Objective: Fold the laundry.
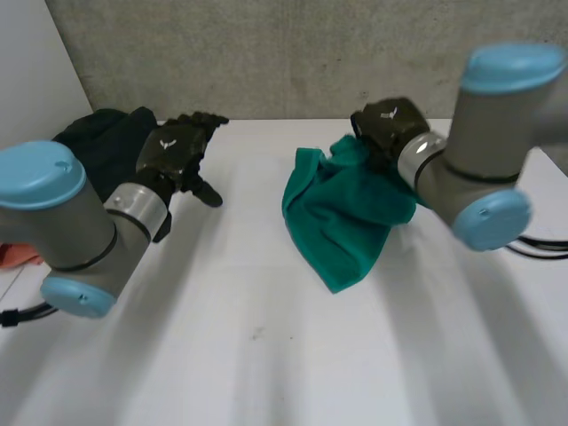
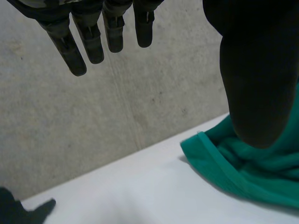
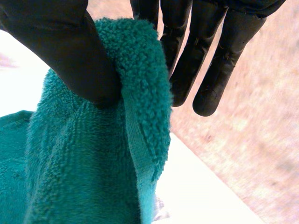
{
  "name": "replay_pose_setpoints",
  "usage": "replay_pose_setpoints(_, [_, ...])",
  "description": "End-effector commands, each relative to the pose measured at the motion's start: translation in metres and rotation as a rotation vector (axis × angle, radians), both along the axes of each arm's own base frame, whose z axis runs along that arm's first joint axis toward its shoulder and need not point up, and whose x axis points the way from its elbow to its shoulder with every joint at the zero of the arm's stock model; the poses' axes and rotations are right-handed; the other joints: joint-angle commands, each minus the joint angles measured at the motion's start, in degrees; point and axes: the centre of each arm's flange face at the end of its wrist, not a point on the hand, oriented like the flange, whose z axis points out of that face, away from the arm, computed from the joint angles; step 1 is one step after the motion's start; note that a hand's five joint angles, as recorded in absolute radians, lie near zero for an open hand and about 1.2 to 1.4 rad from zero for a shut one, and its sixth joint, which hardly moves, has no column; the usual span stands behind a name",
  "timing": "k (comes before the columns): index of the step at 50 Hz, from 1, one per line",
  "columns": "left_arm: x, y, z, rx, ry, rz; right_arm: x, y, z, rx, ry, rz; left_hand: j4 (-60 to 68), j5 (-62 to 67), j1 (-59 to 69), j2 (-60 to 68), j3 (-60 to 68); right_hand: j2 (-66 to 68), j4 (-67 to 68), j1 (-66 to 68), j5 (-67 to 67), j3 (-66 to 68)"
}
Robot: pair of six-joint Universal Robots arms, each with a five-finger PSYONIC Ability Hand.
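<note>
A teal towel [image 1: 342,213] hangs bunched over the white table [image 1: 266,355], its lower corner trailing down toward the table's middle. My right hand [image 1: 389,129] holds its upper edge at the back right. In the right wrist view the thumb [image 3: 70,51] presses a thick fold of the towel [image 3: 93,158] against the fingers [image 3: 210,60]. My left hand [image 1: 180,149] hovers at the back left, apart from the towel, holding nothing. Its fingers [image 2: 79,37] are straight and its thumb [image 2: 257,84] is spread, with the towel's hem [image 2: 243,172] lying beyond them.
A dark cloth pile [image 1: 102,142] lies at the table's back left corner, right behind my left hand; a bit of the dark cloth [image 2: 18,212] also shows past the left fingertips. A concrete wall [image 1: 293,53] runs along the table's far edge. Something orange [image 1: 18,257] sits at the left.
</note>
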Motion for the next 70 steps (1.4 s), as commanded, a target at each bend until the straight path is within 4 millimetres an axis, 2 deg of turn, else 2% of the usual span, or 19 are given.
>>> replay_pose_setpoints(1, [-0.017, -0.026, 0.007, -0.057, 0.017, -0.07, -0.004, 0.074, 0.064, -0.108, 0.193, 0.124, -0.78, -0.96, 0.14, -0.73, -1.29, 12.55, 11.8, 26.48, 14.52, 12.6])
replay_pose_setpoints(13, [-0.072, -0.02, -0.04, -0.02, -0.001, -0.347, -0.007, 0.153, 0.098, -0.151, 0.189, 0.244, -0.94, -1.13, -0.02, -0.89, -1.46, 12.55, 11.8, 26.48, 14.52, 12.6])
replay_pose_setpoints(22, [-0.096, 0.013, -0.074, 0.087, -0.035, -0.502, -0.013, 0.17, 0.099, -0.155, 0.196, 0.26, -0.11, -0.3, 0.81, -0.06, -0.62, 12.55, 11.8, 26.48, 14.52, 12.6])
replay_pose_setpoints(26, [-0.098, 0.023, -0.08, 0.143, -0.042, -0.576, -0.015, 0.165, 0.094, -0.142, 0.207, 0.244, 19.33, 19.15, 20.25, 19.38, 18.82, 12.55, 11.8, 26.48, 14.52, 12.6])
replay_pose_setpoints(29, [-0.097, 0.025, -0.082, 0.172, -0.047, -0.589, -0.014, 0.164, 0.093, -0.143, 0.206, 0.244, 67.05, 66.86, 67.97, 67.1, 66.54, 12.55, 11.8, 26.48, 14.52, 12.6])
replay_pose_setpoints(30, [-0.096, 0.023, -0.081, 0.172, -0.045, -0.579, -0.014, 0.163, 0.093, -0.144, 0.205, 0.244, 67.49, 67.3, 68.41, 67.54, 66.98, 12.55, 11.8, 26.48, 14.52, 12.6])
replay_pose_setpoints(34, [-0.092, 0.004, -0.063, 0.118, -0.032, -0.472, -0.009, 0.152, 0.09, -0.162, 0.213, 0.233, 67.49, 67.31, 68.41, 67.54, 66.98, 12.55, 11.8, 26.48, 14.52, 12.6])
replay_pose_setpoints(37, [-0.07, -0.034, -0.025, 0.006, -0.005, -0.205, -0.005, 0.124, 0.091, -0.213, 0.206, 0.178, 67.49, 67.31, 68.41, 67.54, 66.98, 12.55, 11.8, 26.48, 14.52, 12.6])
replay_pose_setpoints(40, [-0.053, -0.052, 0.004, -0.065, 0.022, -0.073, -0.001, 0.102, 0.096, -0.267, 0.171, 0.118, 67.49, 67.31, 68.41, 67.54, 66.98, 12.55, 11.8, 26.48, 14.52, 12.6])
replay_pose_setpoints(44, [-0.044, -0.057, 0.064, -0.228, 0.088, -0.03, 0.009, 0.08, 0.113, -0.373, 0.083, 0.035, 67.49, 67.31, 68.41, 67.54, 66.98, 12.55, 11.8, 26.48, 14.52, 12.6])
replay_pose_setpoints(48, [-0.039, -0.046, 0.104, -0.328, 0.132, -0.031, 0.014, 0.067, 0.129, -0.469, -0.011, -0.009, 67.49, 67.31, 68.41, 67.54, 66.98, 12.55, 11.8, 26.48, 14.52, 12.6])
replay_pose_setpoints(50, [-0.037, -0.041, 0.107, -0.329, 0.133, -0.035, 0.015, 0.067, 0.129, -0.472, -0.017, -0.01, 67.49, 67.31, 68.41, 67.54, 66.98, 12.55, 11.8, 26.48, 14.52, 12.6])
replay_pose_setpoints(52, [-0.034, -0.036, 0.096, -0.293, 0.117, -0.038, 0.015, 0.067, 0.126, -0.46, -0.012, -0.006, 67.49, 67.31, 68.41, 67.54, 66.98, 12.55, 11.8, 26.48, 14.52, 12.6])
replay_pose_setpoints(53, [-0.034, -0.034, 0.088, -0.272, 0.107, -0.041, 0.013, 0.067, 0.12, -0.441, -0.001, -0.007, 58.36, 58.17, 59.28, 58.41, 57.84, 12.55, 11.8, 26.48, 14.52, 12.6])
replay_pose_setpoints(55, [-0.034, -0.031, 0.073, -0.23, 0.088, -0.053, 0.013, 0.069, 0.112, -0.418, 0.016, 0.001, 27.31, 27.12, 28.23, 27.36, 26.8, 12.55, 11.8, 26.48, 14.52, 12.6])
replay_pose_setpoints(56, [-0.035, -0.027, 0.057, -0.187, 0.066, -0.073, 0.013, 0.07, 0.108, -0.406, 0.024, 0.008, 2.17, 1.98, 3.09, 2.22, 1.65, 12.55, 11.8, 26.48, 14.52, 12.6])
replay_pose_setpoints(57, [-0.035, -0.026, 0.05, -0.168, 0.055, -0.084, 0.013, 0.074, 0.104, -0.396, 0.031, 0.02, -2.51, -2.69, -1.59, -2.46, -3.02, 12.55, 11.8, 26.48, 14.52, 12.6])
replay_pose_setpoints(64, [-0.04, -0.021, -0.018, 0.035, -0.015, -0.203, 0.004, 0.099, 0.129, -0.442, 0.0, 0.083, 0.23, 0.04, 1.15, 0.28, -0.28, 12.55, 11.8, 26.48, 14.52, 12.6])
replay_pose_setpoints(70, [-0.042, -0.017, -0.057, 0.205, -0.031, -0.283, 0.003, 0.105, 0.128, -0.439, 0.004, 0.109, 0.74, 0.55, 1.66, 0.79, 0.22, 12.55, 11.8, 26.48, 14.52, 12.6])
